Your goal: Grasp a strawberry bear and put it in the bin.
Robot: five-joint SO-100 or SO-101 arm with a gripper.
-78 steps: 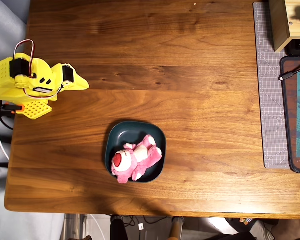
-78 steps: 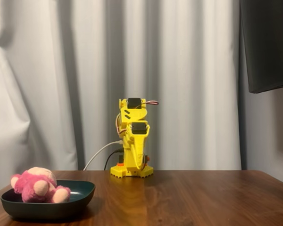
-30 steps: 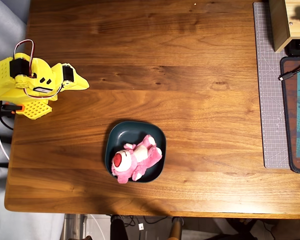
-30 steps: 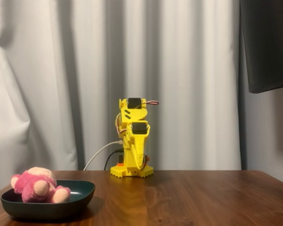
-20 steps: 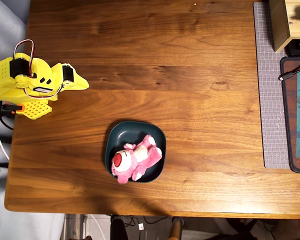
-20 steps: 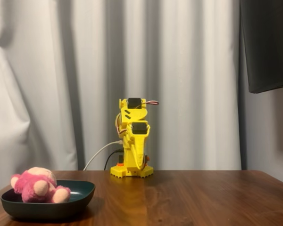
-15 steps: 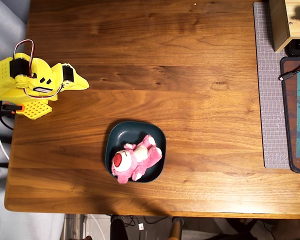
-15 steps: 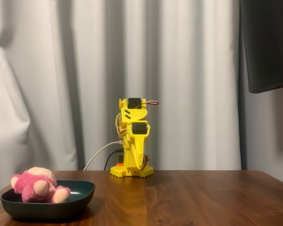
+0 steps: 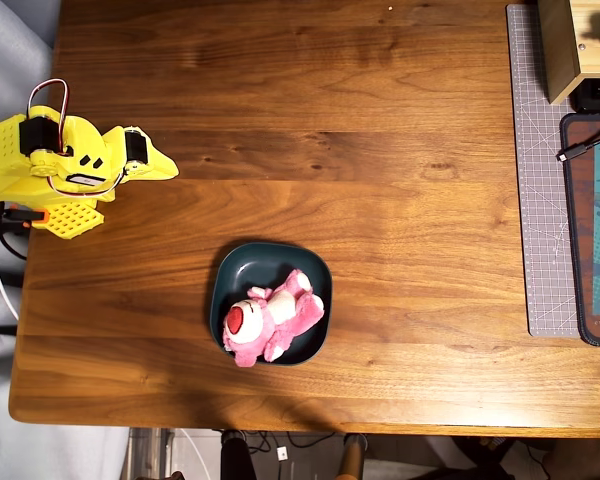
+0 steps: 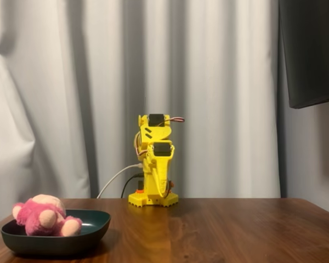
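strawberry bear point(image 9: 270, 320) lies on its back inside the bin point(image 9: 236, 270), head overhanging the near rim in the overhead view. going left to right there: the yellow arm folded at the table's left edge, its gripper point(image 9: 166, 167) pointing inward with the fingers seemingly together, holding nothing; then the bin, well apart from it; then bare wood up to the cutting mat point(image 9: 535, 180). the placing looks done, so nothing calls for more than rest. open room is plentiful.
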